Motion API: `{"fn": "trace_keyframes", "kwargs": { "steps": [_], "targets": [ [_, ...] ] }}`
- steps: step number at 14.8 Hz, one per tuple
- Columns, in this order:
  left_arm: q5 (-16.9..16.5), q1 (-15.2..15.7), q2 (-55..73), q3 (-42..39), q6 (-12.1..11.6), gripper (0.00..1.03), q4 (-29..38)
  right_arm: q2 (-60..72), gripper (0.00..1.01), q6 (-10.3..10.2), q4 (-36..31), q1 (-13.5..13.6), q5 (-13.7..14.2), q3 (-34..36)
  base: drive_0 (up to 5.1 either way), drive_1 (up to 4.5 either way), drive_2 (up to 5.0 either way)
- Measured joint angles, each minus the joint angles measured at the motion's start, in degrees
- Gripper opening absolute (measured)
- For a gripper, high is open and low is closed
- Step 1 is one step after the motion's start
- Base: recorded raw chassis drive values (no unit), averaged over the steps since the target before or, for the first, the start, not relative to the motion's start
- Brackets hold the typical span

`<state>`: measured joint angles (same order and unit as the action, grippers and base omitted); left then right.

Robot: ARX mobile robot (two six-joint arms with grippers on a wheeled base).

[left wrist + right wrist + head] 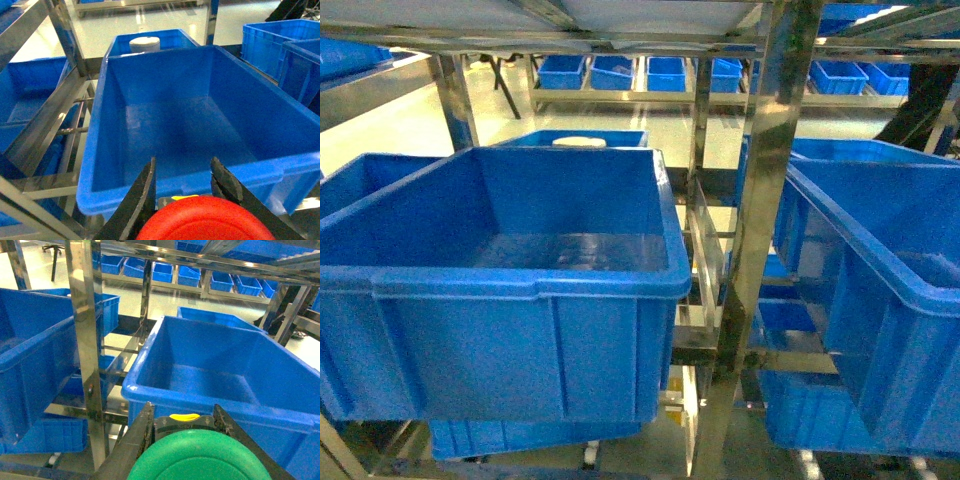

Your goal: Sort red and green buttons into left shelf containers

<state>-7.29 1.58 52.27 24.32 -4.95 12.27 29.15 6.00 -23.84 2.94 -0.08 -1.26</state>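
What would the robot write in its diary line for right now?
left gripper: holds red button | right gripper: holds green button | left blue bin: empty | drop: pending

Open-topped blue bin (150, 125) ahead of left pincer (182, 172), steel upright (760, 200) alongside.

Red button (202, 220) and green button (200, 457) are held before deep blue bins (535, 285).

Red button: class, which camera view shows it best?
The left wrist view: the red button fills the bottom edge between the left gripper's fingers. The head view shows none of it; the right wrist view shows a green button.
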Motion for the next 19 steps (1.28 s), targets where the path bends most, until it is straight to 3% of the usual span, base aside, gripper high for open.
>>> {"fn": "trace_keyframes", "kwargs": {
  "steps": [17,19],
  "targets": [
    [0.2,0.1,0.2,0.0,0.0,0.29,-0.2,0.3,0.28,0.0,0.0,0.0,0.2,0.0,0.0,0.0,0.0],
    [0.0,0.0,0.2,0.0,0.0,0.29,-0.2,2.4,0.28,0.2,-3.3,-1.4,-1.2,-0.2,0.0,0.0,0.0]
  ]
}}
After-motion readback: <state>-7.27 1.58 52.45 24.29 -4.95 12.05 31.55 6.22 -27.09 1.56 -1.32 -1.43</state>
